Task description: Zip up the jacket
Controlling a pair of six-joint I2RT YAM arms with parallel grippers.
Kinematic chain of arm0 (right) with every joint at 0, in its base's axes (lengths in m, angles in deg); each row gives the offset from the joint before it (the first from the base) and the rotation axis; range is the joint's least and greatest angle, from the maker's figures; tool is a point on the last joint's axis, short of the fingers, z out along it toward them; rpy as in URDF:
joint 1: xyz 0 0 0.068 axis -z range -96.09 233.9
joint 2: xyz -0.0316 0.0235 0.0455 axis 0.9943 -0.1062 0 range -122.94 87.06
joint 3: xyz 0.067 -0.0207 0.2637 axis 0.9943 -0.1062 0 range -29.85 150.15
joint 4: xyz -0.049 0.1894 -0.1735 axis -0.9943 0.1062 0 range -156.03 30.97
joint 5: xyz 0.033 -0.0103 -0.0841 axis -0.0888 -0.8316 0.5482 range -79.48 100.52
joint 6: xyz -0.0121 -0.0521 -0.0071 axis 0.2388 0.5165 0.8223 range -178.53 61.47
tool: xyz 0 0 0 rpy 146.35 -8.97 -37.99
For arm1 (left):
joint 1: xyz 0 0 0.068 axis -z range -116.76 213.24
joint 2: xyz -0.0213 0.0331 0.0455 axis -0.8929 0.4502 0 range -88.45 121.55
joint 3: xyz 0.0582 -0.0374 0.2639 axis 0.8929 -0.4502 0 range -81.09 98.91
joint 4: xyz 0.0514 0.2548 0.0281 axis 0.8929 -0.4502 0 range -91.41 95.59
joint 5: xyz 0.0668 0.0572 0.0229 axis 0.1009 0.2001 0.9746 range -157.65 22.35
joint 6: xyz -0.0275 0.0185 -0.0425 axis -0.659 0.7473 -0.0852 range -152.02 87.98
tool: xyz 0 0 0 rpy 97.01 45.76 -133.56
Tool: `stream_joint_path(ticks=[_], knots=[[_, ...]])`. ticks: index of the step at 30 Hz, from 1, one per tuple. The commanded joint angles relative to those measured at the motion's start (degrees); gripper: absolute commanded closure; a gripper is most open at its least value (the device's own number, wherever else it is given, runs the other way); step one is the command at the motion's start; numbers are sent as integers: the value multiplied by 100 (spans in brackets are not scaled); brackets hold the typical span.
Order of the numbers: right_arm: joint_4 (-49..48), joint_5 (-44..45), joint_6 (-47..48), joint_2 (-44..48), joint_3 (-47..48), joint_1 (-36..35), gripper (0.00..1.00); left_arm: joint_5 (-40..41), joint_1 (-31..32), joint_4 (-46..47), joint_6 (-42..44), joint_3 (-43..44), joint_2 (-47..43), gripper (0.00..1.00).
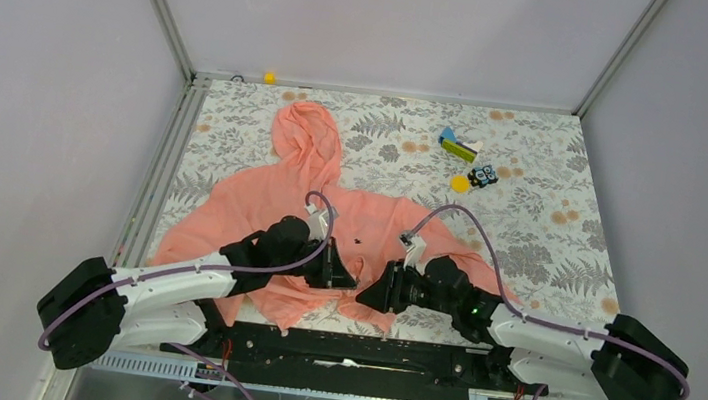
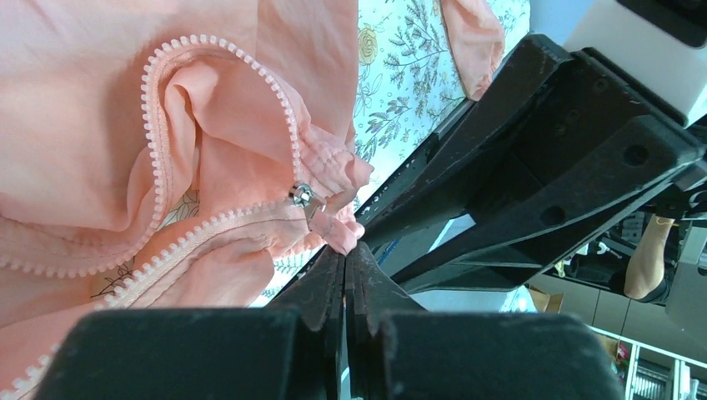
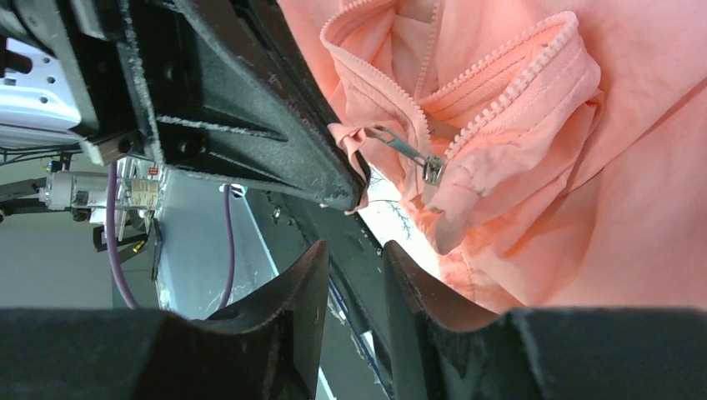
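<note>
Left gripper [image 2: 344, 254] is squeezed shut on a small bit of the jacket [image 1: 296, 188], low down by the zipper. The jacket lies spread out on the flowery table [image 1: 546, 242], with its hood far from the arms. It looks thin, soft and floppy, so I think it will bunch up if pulled. The little metal slider [image 3: 432, 169] and its pull tab [image 3: 395, 140] look best to grab. Right gripper [image 3: 354, 262] hangs just beside them, fingers apart, holding nothing.

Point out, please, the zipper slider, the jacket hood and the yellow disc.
zipper slider [image 3: 433, 170], right wrist view, its metal body.
jacket hood [image 1: 309, 135], top external view, its middle.
yellow disc [image 1: 460, 183], top external view, its centre.
</note>
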Motion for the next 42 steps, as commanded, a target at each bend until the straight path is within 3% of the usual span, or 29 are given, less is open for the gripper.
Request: stream_joint_path(ticks=[1,6,17,23,32,42], knots=[[-1062,367,-80,-457,51,-100,63,-80,-37,476,-124,-36,-176,100],[-1676,557,-310,-789,-186,-100,73,-10,-39,469,-144,-44,-267,100],[-1979,808,-243,-1172,-227,-108,73,-99,-47,627,-137,-76,-250,100],[-2263,831,-296,-1463,-224,-183,72,-130,-47,668,-159,-78,-247,100],[-2569,1272,-298,-1571,-278,-351,59,-228,-47,857,-232,-121,-178,100],[-2844,1769,-679,-1914,-215,-517,61,-279,-47,995,-294,-214,-190,100]])
